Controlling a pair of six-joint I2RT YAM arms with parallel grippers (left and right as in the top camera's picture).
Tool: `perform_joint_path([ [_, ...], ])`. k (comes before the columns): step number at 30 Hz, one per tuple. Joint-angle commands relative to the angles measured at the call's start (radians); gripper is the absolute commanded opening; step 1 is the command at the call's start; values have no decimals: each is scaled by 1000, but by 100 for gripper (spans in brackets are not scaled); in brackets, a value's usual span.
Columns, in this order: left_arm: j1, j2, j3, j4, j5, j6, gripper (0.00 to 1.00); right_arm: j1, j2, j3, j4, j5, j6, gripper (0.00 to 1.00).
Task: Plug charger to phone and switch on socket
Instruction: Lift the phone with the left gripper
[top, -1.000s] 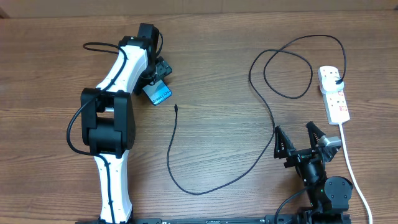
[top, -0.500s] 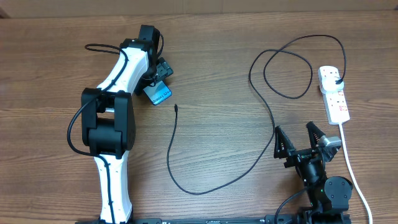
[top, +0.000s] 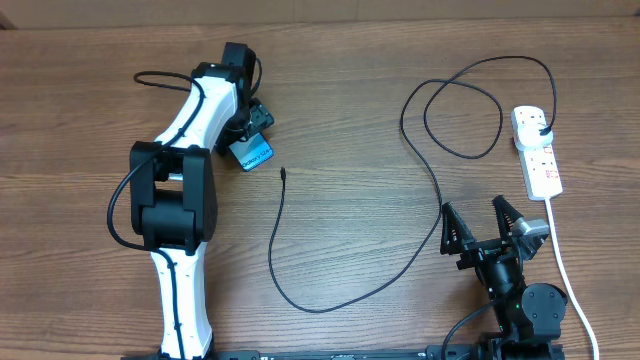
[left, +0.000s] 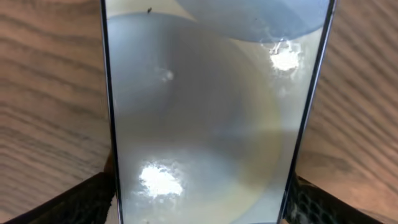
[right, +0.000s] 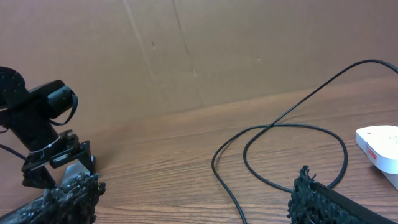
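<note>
While left gripper (top: 250, 131) straddles slim glowing-blue phone (top: 254, 153) upper left, likely to steady it (gripped or not, can't tell), right gripper (top: 472, 213) sits lower right, wide open, empty — free for thin black charger cable (top: 275, 255).

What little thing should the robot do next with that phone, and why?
Probably close the left end effector gently on the phone: its fingers straddle the long edges, but a firm grip is not evident. The tip of the charger lies loose nearby, and the right end effector stands open, far from it.
</note>
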Motion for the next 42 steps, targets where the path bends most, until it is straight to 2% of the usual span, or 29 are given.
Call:
perform_joint_path([
  [1,11,108,-40,-17,79,-30,86,4,-10,-11,6,10,-6,100],
  [20,11,117,-30,-9,91,-32,71,4,-10,-11,6,10,-6,100],
  [25,8,117,57,-16,156,1,64,4,-10,-11,6,10,-6,100],
  [30,-13,117,171,-63,156,46,58,4,-10,-11,6,10,-6,100],
  [42,-127,117,394,-179,154,112,58,4,-10,-11,6,10,-6,100],
])
